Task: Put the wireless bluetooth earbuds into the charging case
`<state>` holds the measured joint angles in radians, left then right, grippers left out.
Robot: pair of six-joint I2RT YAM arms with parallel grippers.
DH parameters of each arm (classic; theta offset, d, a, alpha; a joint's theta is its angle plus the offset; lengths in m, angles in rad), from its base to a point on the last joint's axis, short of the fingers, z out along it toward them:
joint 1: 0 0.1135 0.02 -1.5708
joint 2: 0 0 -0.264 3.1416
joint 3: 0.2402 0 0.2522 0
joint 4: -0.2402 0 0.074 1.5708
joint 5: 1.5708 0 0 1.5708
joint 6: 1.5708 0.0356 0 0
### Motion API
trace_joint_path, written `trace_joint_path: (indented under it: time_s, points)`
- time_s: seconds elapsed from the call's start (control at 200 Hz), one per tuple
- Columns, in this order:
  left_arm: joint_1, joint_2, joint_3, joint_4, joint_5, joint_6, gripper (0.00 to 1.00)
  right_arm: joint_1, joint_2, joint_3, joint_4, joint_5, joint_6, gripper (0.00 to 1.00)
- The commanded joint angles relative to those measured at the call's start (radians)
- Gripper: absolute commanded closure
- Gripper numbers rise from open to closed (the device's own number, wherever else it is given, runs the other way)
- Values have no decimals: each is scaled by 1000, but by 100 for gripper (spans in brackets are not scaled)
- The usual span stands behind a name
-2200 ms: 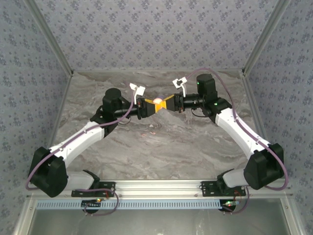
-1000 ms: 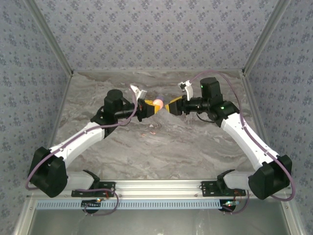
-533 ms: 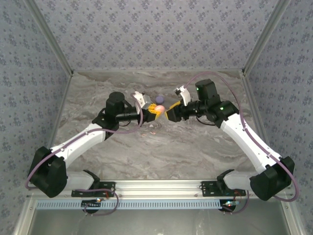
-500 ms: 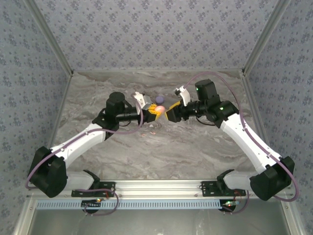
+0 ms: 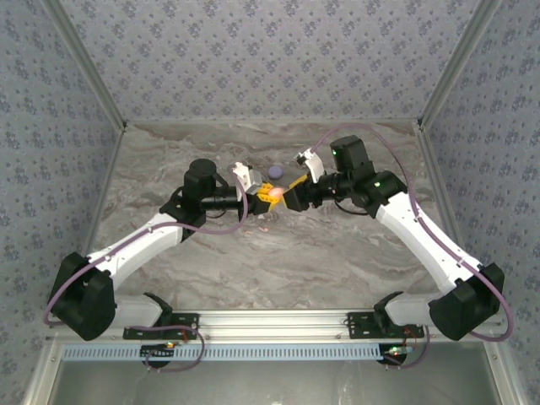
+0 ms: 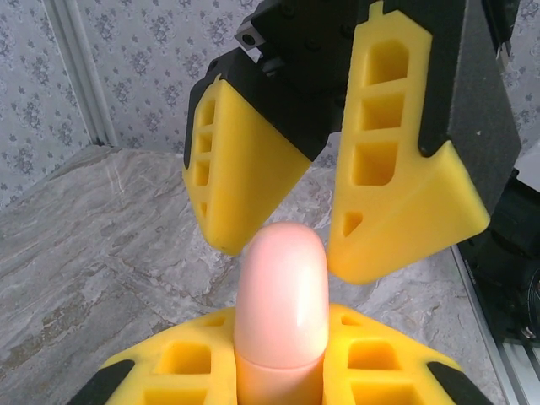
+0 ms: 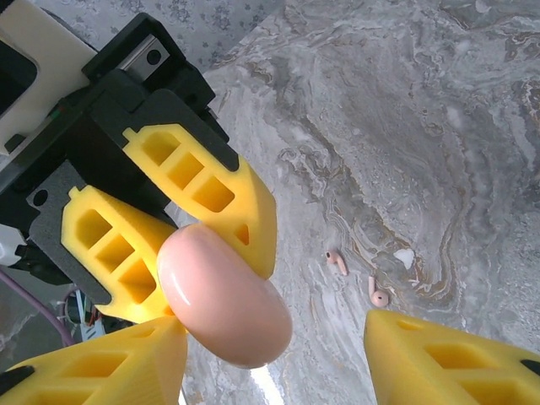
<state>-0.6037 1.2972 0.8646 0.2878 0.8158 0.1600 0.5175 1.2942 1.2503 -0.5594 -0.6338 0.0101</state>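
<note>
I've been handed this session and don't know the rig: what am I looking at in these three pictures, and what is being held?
A left arm and a right arm, each ending in a yellow two-finger gripper, work over a marbled table. One picture looks down from above and behind; the other two come from cameras on the wrists. The left gripper is clamped on a rounded pink case. The right gripper faces it, jaws open either side of the case. On the table lie two pink earbuds and a purple disc.
</note>
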Motion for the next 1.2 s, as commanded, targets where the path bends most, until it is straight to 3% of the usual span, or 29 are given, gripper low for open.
trace_joint_path:
  time_s: [0.0,0.245,0.72,1.194]
  points:
    - [-16,-10,7,7,63,30,100,6,13,38,-23,33,-14,41]
    - [-30,-18,11,-11,81,41,100,-3,17,41,-13,137,20,41]
    - [-40,-18,20,-21,84,47,100,-15,25,40,-11,146,41,40]
    - [-38,18,33,-44,-70,16,100,-15,-10,45,-22,151,31,38]
